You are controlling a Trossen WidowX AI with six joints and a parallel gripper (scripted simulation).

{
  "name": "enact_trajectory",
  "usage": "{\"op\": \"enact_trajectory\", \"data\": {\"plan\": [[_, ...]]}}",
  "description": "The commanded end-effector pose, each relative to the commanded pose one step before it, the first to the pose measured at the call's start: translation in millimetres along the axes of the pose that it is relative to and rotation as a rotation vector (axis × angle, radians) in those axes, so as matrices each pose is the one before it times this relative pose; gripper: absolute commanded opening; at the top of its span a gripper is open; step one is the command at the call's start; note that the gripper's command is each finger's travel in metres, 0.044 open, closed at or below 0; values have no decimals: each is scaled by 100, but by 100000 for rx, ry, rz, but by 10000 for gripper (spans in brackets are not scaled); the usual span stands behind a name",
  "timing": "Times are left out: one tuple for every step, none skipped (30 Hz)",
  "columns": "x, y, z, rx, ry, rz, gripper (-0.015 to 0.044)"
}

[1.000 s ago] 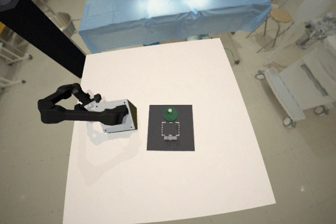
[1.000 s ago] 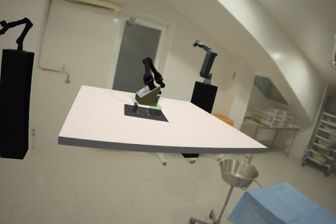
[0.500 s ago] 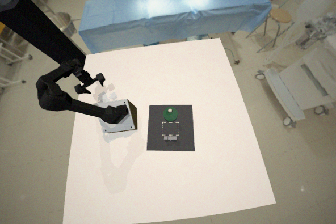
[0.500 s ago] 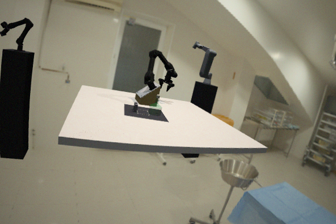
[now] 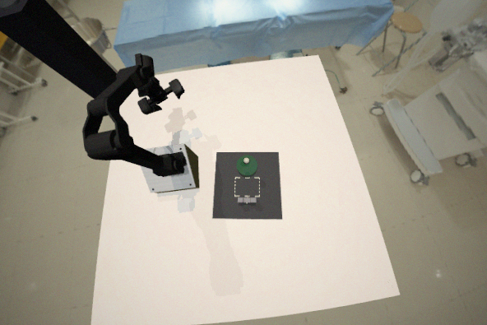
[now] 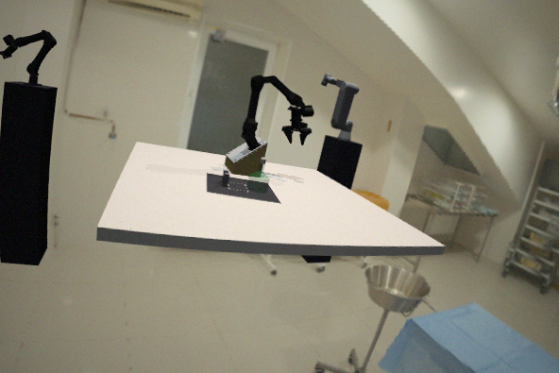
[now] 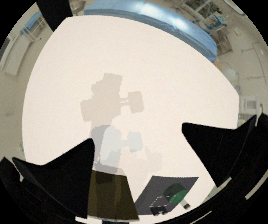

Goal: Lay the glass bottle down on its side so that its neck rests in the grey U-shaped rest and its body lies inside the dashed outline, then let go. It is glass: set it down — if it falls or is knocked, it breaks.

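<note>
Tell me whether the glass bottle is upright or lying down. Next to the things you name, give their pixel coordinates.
Upright: the top view shows the glass bottle's [image 5: 249,169] [image 6: 258,182] [image 7: 174,192] pale cap centred over its round green body, and the exterior view shows the neck pointing up.

top: overhead, down | exterior: far, side-on | wrist: down; all share table [image 5: 304,248] [image 6: 264,223] [image 7: 175,70]

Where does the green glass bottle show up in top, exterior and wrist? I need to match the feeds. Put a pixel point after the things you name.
Top: the bottle [image 5: 247,169] [image 6: 259,182] [image 7: 174,193] is just below centre, at the far end of the dashed outline from the rest.
Exterior: near centre, on the dark mat's right part.
Wrist: bottom right, beneath the right-hand finger in the picture.
Shared landmark: the dark mat [image 5: 268,206] [image 6: 270,197] [image 7: 147,196].
</note>
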State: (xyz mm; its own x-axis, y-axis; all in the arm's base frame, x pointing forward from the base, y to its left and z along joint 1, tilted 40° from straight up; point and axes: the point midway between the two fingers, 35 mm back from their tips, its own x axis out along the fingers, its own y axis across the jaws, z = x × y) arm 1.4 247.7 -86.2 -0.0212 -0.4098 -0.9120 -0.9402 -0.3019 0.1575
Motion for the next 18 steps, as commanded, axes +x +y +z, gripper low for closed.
{"op": "enact_trajectory", "data": {"plan": [[-1437, -6237, -3430, 5844, -2708, -11012, 440], [-128, -1499, -937, 1734, 39, -2630, 440], [-54, -1266, -1009, 2176, 149, -1508, 440], [-13, -1198, -1025, 2148, 318, -1450, 440], [3, -1313, -1019, 1703, 690, -2484, 440], [50, -1314, -1111, 1804, 971, -2509, 440], [99, -1277, -1177, 1855, 1242, -2457, 440], [147, -1229, -1234, 1889, 1508, -2378, 440], [193, -1175, -1288, 1912, 1771, -2284, 440], [211, -993, -1301, 1845, 1774, -1619, 440], [256, -969, -1385, 1908, 2043, -1574, 440], [283, -873, -1363, 1825, 2157, -1405, 440], [352, -957, -1432, 1909, 2726, -1963, 440], [403, -910, -1504, 1938, 3042, -1846, 440], [446, -840, -1543, 1918, 3300, -1676, 440], [487, -765, -1574, 1884, 3541, -1489, 440], [526, -689, -1601, 1841, 3773, -1292, 440], [560, -613, -1636, 1781, 3978, -1086, 440]]}}
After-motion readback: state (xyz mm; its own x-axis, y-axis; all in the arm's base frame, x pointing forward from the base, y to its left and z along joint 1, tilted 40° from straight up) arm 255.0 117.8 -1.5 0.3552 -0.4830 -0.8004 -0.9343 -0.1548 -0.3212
